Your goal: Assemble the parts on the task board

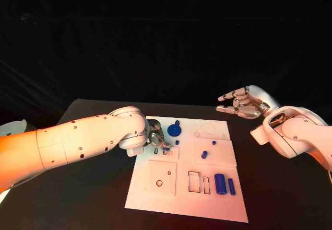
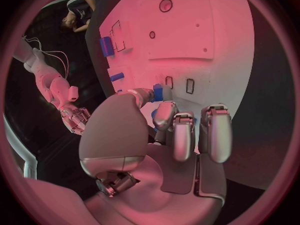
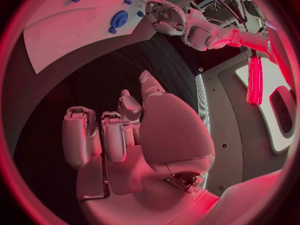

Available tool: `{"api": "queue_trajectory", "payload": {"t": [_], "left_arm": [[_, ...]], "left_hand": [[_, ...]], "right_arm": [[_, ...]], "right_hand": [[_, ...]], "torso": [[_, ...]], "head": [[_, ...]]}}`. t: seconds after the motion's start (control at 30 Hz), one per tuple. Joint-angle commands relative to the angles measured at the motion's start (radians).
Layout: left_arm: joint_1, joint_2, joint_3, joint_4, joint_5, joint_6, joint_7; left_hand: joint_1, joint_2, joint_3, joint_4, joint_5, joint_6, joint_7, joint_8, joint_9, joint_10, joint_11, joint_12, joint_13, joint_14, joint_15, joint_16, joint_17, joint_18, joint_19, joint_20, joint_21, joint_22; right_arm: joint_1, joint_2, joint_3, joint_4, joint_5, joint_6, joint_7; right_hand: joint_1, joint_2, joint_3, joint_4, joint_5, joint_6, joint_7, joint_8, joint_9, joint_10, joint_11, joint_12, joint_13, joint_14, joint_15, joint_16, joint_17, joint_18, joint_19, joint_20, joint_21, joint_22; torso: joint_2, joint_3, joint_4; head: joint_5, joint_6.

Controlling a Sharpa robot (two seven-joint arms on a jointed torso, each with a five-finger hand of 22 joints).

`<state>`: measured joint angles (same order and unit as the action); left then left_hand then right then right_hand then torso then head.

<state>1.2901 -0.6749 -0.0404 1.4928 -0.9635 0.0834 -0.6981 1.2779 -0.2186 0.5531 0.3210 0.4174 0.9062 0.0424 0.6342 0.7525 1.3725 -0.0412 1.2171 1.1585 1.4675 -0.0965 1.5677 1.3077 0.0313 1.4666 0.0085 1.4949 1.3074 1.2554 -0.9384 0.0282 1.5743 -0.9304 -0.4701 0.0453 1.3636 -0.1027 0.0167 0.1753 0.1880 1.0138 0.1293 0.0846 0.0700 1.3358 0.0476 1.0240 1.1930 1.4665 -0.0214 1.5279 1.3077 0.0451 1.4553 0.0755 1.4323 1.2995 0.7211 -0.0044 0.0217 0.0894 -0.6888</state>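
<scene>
Head camera looks down on the task board (image 1: 186, 191) — both wrist cameras, behind their palms, share it.

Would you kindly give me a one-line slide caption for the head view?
Left hand works at the white task board near a blue gear while the right hand hovers open beyond the board.

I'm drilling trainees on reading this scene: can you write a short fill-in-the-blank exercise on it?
1. The left hand is over the white ___.
2. The right hand holds ___, off the board.
3. The gear is coloured ___.
4. The two long parts lie near the board's ___ edge in the head view.

Missing words: board; nothing; blue; right
</scene>
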Motion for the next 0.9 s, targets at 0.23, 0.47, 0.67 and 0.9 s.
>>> {"api": "queue_trajectory", "payload": {"t": [0.23,0.47,0.67,0.9], "left_arm": [[-0.008,0.003,-0.005,0.012,-0.126,-0.027,-0.031],[-0.014,0.006,-0.007,0.009,-0.152,-0.013,-0.038],[-0.017,0.009,-0.008,0.005,-0.157,0.011,-0.041],[-0.018,0.009,-0.009,0.004,-0.158,0.048,-0.043]], "left_hand": [[-0.013,-0.001,0.188,-0.196,0.007,0.009,-0.008,0.006,0.002,0.012,0.0,0.008,0.003,0.103,-0.002,0.003,0.263,-0.006,0.065,0.002,0.005,0.156],[-0.015,-0.001,0.19,-0.199,0.007,0.01,-0.008,0.005,0.002,0.012,0.0,0.008,0.002,0.103,-0.002,0.003,0.263,-0.006,0.066,0.002,0.006,0.158],[-0.016,-0.001,0.192,-0.201,0.006,0.01,-0.008,0.005,0.003,0.013,0.0,0.01,0.005,0.103,-0.002,0.003,0.263,-0.007,0.066,0.002,0.007,0.159],[-0.018,-0.002,0.194,-0.206,0.006,0.011,-0.008,0.005,0.003,0.015,0.0,0.011,0.006,0.103,-0.002,0.003,0.263,-0.007,0.067,0.001,0.008,0.16]], "right_arm": [[-0.001,0.001,0.0,0.001,-0.003,0.012,0.013],[-0.002,0.001,0.0,0.0,-0.003,0.011,0.015],[-0.003,0.002,0.0,0.0,-0.002,0.013,0.015],[-0.004,0.003,0.0,0.0,0.008,0.016,0.014]], "right_hand": [[-0.001,0.014,-0.007,0.0,0.007,0.006,0.001,0.004,0.001,0.003,-0.004,0.001,0.0,0.087,-0.008,-0.005,0.197,0.013,-0.006,-0.001,-0.005,-0.001],[-0.001,0.014,-0.007,0.0,0.007,0.006,0.001,0.004,0.001,0.003,-0.004,0.001,0.0,0.087,-0.008,-0.005,0.197,0.013,-0.006,-0.001,-0.005,-0.001],[-0.002,0.014,-0.008,0.0,0.008,0.006,0.001,0.004,0.001,0.002,-0.004,-0.002,-0.002,0.086,-0.009,-0.006,0.196,0.014,-0.007,-0.001,-0.007,-0.003],[-0.002,0.014,-0.008,0.0,0.008,0.006,0.001,0.004,0.001,0.002,-0.004,-0.002,-0.002,0.086,-0.009,-0.006,0.196,0.014,-0.007,-0.001,-0.007,-0.003]], "torso": [[0.0,-0.0021,0.0015],[0.0,-0.0027,0.0004],[0.0,-0.0029,0.0014],[0.0,-0.0017,0.0018]], "head": [[0.002,-0.005],[0.0,-0.007],[0.001,-0.007],[0.003,-0.008]]}}
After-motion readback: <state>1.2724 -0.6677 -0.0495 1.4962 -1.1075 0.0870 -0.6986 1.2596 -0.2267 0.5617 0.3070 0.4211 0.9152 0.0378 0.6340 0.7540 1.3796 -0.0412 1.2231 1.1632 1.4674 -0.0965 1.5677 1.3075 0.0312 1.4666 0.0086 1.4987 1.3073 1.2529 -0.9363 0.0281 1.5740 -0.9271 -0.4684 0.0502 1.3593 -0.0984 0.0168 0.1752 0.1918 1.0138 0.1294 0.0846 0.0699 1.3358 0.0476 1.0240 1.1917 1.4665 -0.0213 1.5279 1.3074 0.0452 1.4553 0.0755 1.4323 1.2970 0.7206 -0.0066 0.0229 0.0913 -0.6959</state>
